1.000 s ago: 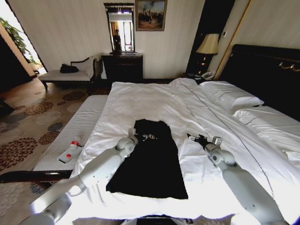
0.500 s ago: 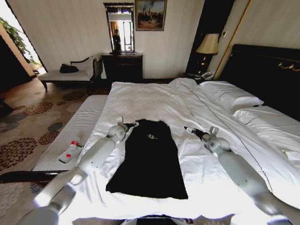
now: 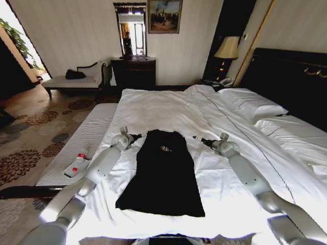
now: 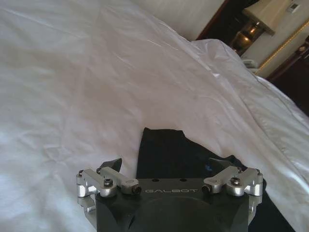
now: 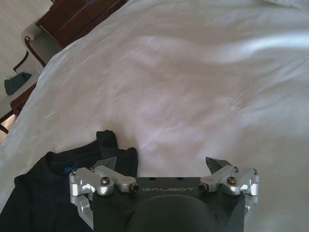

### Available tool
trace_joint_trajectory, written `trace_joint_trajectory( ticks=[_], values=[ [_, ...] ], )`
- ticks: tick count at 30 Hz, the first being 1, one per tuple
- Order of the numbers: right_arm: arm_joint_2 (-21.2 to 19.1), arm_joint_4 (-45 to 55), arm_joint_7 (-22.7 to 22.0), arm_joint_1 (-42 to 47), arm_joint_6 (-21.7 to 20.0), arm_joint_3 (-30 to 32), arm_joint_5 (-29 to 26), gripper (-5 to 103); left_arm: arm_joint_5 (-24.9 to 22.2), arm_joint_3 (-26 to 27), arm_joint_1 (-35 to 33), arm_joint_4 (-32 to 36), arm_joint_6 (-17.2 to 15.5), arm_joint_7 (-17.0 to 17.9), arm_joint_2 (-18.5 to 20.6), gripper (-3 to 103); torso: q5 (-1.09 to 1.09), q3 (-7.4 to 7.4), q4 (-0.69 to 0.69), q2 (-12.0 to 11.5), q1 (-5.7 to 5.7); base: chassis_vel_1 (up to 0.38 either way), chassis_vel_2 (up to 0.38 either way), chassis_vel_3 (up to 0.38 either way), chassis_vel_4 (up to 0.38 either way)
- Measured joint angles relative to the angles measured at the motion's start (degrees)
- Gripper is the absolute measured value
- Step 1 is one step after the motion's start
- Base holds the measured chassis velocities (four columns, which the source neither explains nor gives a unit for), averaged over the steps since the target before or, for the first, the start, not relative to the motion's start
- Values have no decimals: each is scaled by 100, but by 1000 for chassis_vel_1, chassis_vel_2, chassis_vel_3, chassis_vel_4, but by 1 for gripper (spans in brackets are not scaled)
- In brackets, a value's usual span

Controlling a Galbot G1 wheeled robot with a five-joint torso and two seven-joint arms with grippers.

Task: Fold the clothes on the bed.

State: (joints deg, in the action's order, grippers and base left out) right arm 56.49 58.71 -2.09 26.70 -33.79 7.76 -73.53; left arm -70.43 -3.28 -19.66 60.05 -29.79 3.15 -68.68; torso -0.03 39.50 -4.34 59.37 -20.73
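Head view: the black T-shirt (image 3: 164, 173) lies flat on the white bed (image 3: 163, 107), lengthwise, its hem toward the side edge nearest the robot and its collar toward the far edge. Small white lettering crosses the chest; the letters "RE" can be read. The left pincer (image 3: 142, 135) hovers just beside the shirt's left shoulder, the right pincer (image 3: 196, 139) just beside the right shoulder, apart from the fabric. A white bottle (image 3: 75, 165) with a red cap lies on the striped bench (image 3: 87, 140) along the bed's left edge.

Left wrist view: "GALBOT" is printed on the pincer body. The left pincer (image 4: 169, 166) is spread wide, empty, over the shirt's (image 4: 164, 150) shoulder corner.

Right wrist view: the same "GALBOT" mark. The right pincer (image 5: 164, 164) is likewise spread and empty, the shirt (image 5: 58, 188) under one finger; its lower part is cut off.
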Motion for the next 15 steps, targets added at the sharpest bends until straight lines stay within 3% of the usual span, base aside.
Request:
trace_joint_trajectory(
  ticks=[7, 11, 15],
  values=[
    [463, -784, 268, -691, 48, -184, 190, 100, 276, 192, 117, -714, 113, -549, -307, 100, -2, 0, 2, 0, 1, 0, 0, 0, 0],
    [1017, -1461, 539, -1142, 342, -244, 697, 100, 522, 297, 254, -1338, 366, -811, -525, 100, -2, 0, 4, -1, 0, 0, 0, 0, 0],
    [1251, -1883, 642, -1277, 488, -222, 1023, 100, 555, 314, 316, -1546, 484, -969, -577, 100, -1, 1, 4, -1, 0, 0, 0, 0, 0]
  ],
)
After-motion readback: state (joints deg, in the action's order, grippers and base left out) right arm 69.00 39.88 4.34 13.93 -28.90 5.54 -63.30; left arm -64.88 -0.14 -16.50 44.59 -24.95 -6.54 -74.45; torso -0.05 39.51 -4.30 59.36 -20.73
